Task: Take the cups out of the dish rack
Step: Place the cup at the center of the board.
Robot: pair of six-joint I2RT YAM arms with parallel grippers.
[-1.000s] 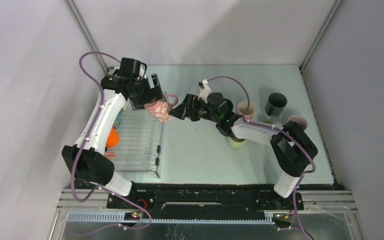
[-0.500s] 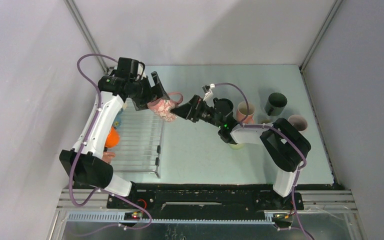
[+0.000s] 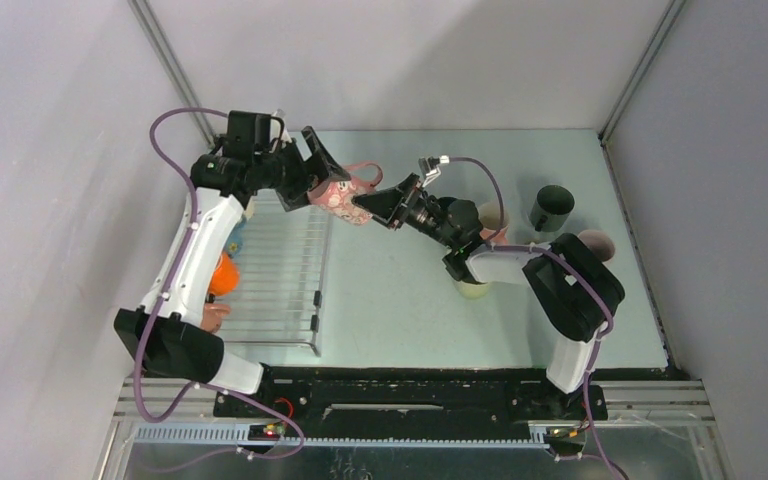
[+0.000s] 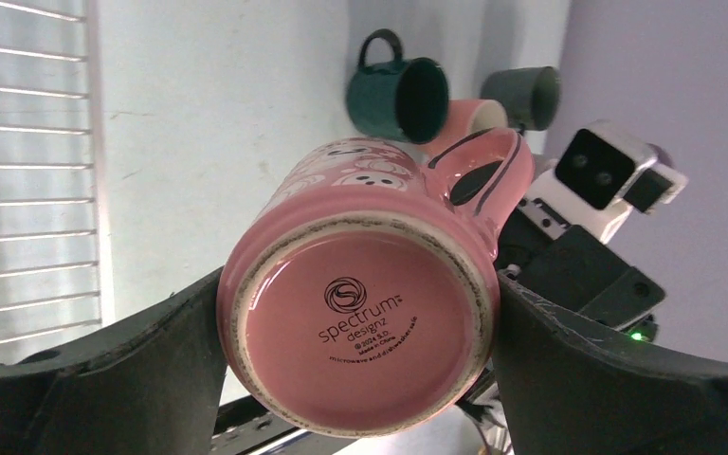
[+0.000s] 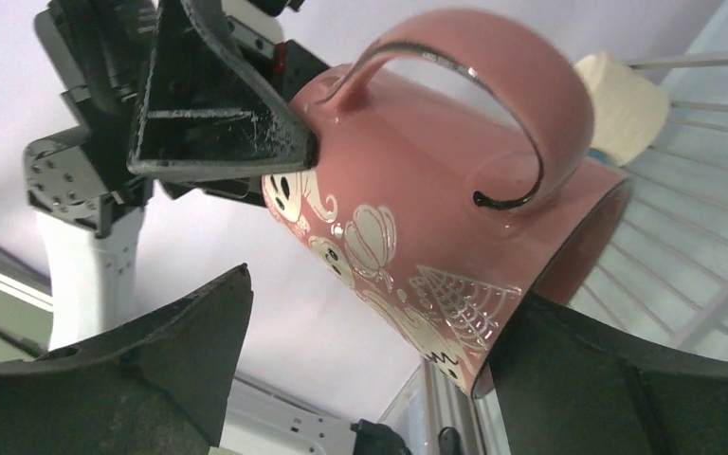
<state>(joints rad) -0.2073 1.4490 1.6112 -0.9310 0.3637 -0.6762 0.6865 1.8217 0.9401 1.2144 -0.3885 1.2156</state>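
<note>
**Left claw** (image 4: 355,318) clamped on the base of a pink mug (image 5: 408,180), which is held tilted above the bench (image 3: 410,310). **Right claw** (image 5: 384,299), fingers apart, straddles the mug's rim end, opposite the left claw. The rack (image 3: 280,285) lies below the left claw, toward its arm's base.

Pale blue-green tabletop (image 3: 400,310), rack to the left, at least five mugs to the right.
Flat silvery wire dish rack (image 3: 285,285) along the left edge, reaching toward the near-left corner. On the right half, toward the far-right corner: upright dark mug (image 3: 552,205); cream mug (image 3: 493,216) just left of it; pink-rimmed mug (image 3: 596,241) near the right edge; pale yellowish mug (image 3: 473,288) nearer the middle, partly hidden.
</note>
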